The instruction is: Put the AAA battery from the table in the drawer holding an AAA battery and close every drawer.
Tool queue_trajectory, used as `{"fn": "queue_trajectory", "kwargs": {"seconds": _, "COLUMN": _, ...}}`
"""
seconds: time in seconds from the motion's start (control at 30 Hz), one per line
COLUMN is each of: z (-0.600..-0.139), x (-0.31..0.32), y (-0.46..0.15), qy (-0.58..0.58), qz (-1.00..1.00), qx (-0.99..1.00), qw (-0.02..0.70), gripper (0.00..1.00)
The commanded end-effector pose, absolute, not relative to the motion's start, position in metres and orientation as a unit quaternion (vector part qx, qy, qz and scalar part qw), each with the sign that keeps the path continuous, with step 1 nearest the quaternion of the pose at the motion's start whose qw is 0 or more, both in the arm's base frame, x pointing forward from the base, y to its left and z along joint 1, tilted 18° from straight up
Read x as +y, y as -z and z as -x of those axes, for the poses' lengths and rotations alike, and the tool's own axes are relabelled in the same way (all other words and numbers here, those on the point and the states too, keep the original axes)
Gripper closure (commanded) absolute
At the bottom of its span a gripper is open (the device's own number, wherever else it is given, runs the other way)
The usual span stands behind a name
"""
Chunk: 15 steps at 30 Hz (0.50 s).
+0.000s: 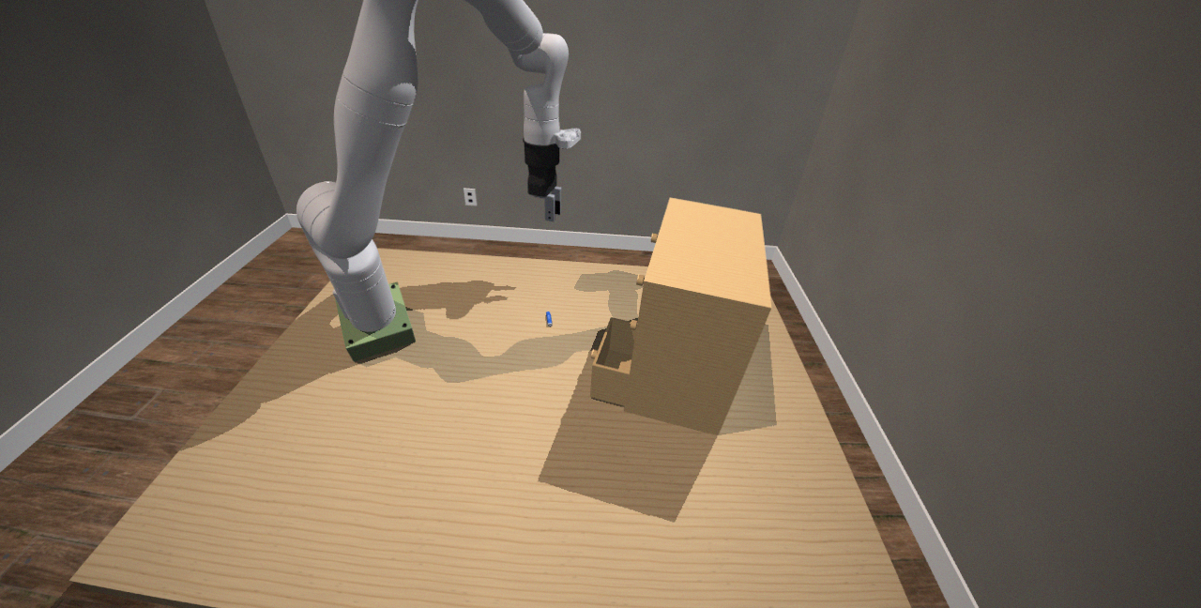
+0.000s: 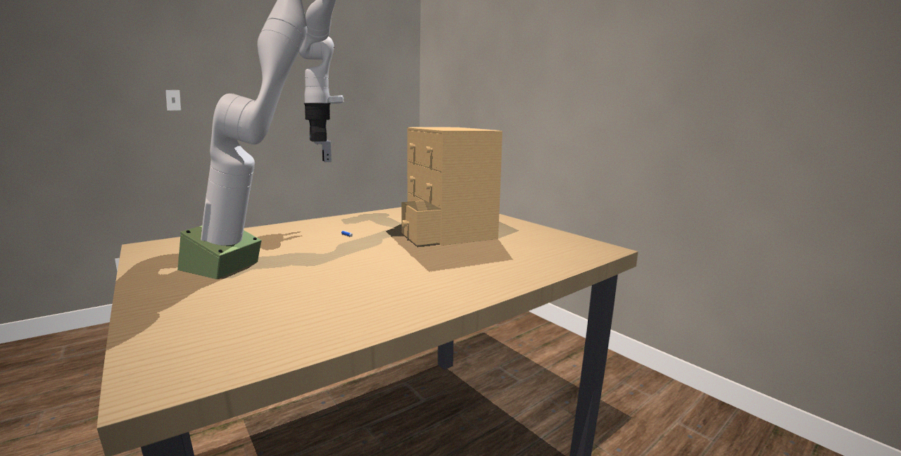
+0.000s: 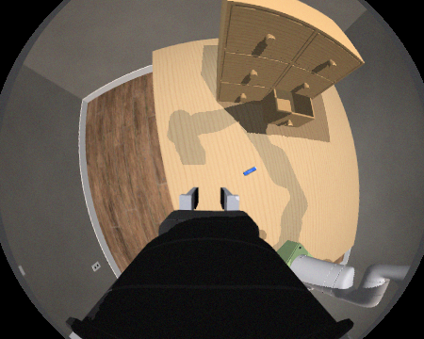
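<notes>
On the table [image 1: 470, 453] [image 2: 353, 302] [image 3: 207, 188], a blue battery [image 1: 549, 318] [image 2: 346, 233] [image 3: 250, 170].

Beyond the fingers, the chest [image 1: 709, 255] [image 2: 471, 185] [image 3: 269, 54] is showing pale, straight-grained wood with a matt finish. Below the fingers, the table top [image 1: 419, 470] [image 2: 302, 321] [image 3: 221, 174] is presenting similar light wood grain. The fingers are displaying smooth grey, metal-like outer faces. Behind them, the gripper body [image 1: 541, 167] [image 2: 317, 122] [image 3: 203, 273] is appearing matt black and plastic-like.

Grey walls [image 1: 1008, 142] [image 2: 630, 75] [image 3: 396, 118], wall outlet [image 1: 470, 197] [image 3: 96, 266], brown wood floor [image 1: 117, 436] [image 2: 504, 383] [image 3: 120, 155]
</notes>
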State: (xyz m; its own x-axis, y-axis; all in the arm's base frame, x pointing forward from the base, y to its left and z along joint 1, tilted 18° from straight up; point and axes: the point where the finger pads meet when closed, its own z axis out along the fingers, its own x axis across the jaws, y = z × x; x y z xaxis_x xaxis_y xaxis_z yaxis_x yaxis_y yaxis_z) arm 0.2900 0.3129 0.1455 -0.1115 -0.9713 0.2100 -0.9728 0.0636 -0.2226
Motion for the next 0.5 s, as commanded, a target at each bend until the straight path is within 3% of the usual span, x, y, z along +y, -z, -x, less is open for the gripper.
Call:
{"fn": "queue_trajectory", "kwargs": {"seconds": 0.0, "z": -0.2900, "x": 0.3135, "y": -0.1461, "qy": -0.155, "qz": -0.667, "qx": -0.729, "qw": 0.002, "gripper": 0.33}}
{"fn": "queue_trajectory", "kwargs": {"seconds": 0.47, "z": -0.2900, "x": 0.3135, "y": -0.1461, "qy": -0.155, "qz": -0.667, "qx": -0.729, "qw": 0.002, "gripper": 0.33}}
